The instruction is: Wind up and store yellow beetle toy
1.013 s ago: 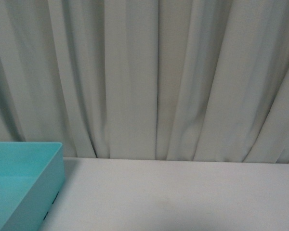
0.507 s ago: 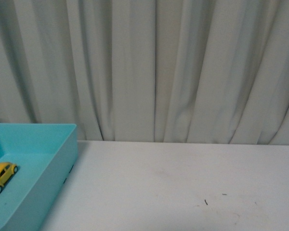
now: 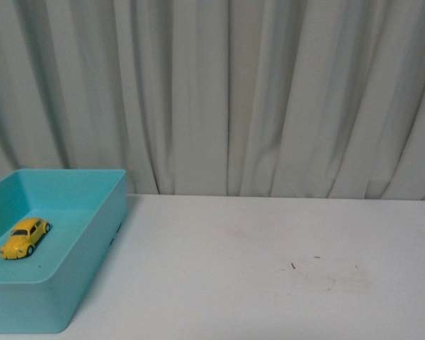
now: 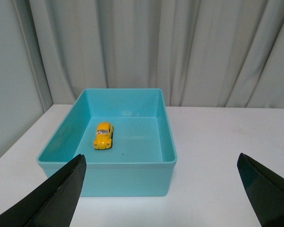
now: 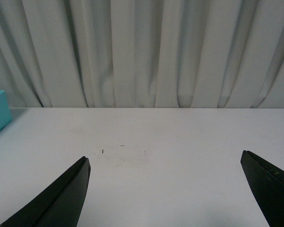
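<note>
You face a pale grey pleated curtain (image 3: 269, 92) hanging behind a flat white tabletop (image 3: 269, 269), which carries a few faint dark specks but nothing else on its right half. On the table's left side sits a rectangular turquoise plastic bin (image 4: 128, 177), open at the top. Inside it, resting on its wheels on the bin floor and clear of all four walls, is the small glossy yellow beetle toy (image 4: 103, 135), nose pointing toward the near wall in the left wrist view.

The left gripper (image 4: 163, 189) hangs in front of the bin with its dark fingers spread wide apart and nothing between them. The right gripper (image 5: 168, 189) hangs over bare table, also wide apart and empty.

The car lies in the bin, so by the look of it the storing is done. If you judge it still needs winding, use the left arm, since it is nearer. Come down from above, inside the walls, and line the fingers across the car's sides, not its rounded roof, because the glossy shell will likely slip. Close gently and lift straight up, clear of the rim.
</note>
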Robot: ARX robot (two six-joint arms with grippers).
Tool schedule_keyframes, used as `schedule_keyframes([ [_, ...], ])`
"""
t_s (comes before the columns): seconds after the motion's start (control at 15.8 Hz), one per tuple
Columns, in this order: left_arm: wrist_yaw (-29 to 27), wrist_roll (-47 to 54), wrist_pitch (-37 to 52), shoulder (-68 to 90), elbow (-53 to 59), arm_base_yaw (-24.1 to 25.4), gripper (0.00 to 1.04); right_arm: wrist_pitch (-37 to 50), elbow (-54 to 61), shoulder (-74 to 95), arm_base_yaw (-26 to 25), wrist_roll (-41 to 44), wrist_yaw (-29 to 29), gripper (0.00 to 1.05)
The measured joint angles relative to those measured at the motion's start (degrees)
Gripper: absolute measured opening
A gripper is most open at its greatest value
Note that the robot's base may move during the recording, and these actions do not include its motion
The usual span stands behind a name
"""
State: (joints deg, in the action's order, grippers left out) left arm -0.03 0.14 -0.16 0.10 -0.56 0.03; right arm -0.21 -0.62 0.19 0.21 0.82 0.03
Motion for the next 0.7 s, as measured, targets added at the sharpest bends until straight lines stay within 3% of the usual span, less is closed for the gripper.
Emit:
schedule_keyframes([
  [0.7, 0.0, 0.0, 0.0, 0.0, 0.0, 0.0, 0.98, 0.02, 0.0, 0.0, 0.0, 0.02, 0.0, 0.98],
])
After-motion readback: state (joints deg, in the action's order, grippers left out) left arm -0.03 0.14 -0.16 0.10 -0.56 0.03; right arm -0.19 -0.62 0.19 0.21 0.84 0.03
